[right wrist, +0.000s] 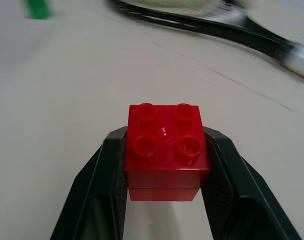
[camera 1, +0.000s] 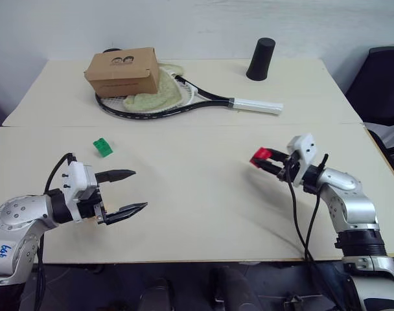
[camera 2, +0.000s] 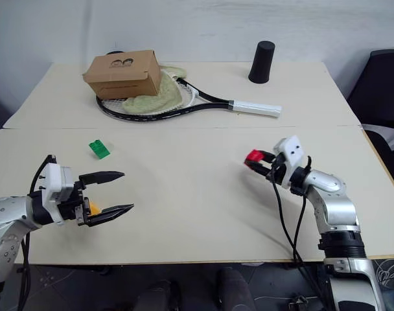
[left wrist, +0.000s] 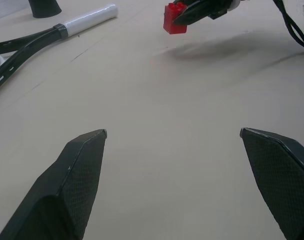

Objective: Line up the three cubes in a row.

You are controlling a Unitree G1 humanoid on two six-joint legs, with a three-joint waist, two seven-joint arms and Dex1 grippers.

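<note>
Red brick (right wrist: 166,150) pinched between the right claw's (camera 1: 269,162) fingers, lifted off the table (camera 1: 203,214) at about 3 o'clock. Green brick (camera 1: 102,148) lying flat at 10 o'clock, well apart. Yellow-orange brick (camera 2: 93,208) peeking out beside the left claw (camera 1: 127,192), spread wide and empty, at 8 o'clock. Racket (camera 1: 184,97), cardboard box (camera 1: 124,71) and black cup (camera 1: 261,59) at 12.

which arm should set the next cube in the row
Likely the right. Its tool is already shut on the red cube, held above the table, so it only needs placing. The left tool is open and holds nothing, short of the green cube.
</note>
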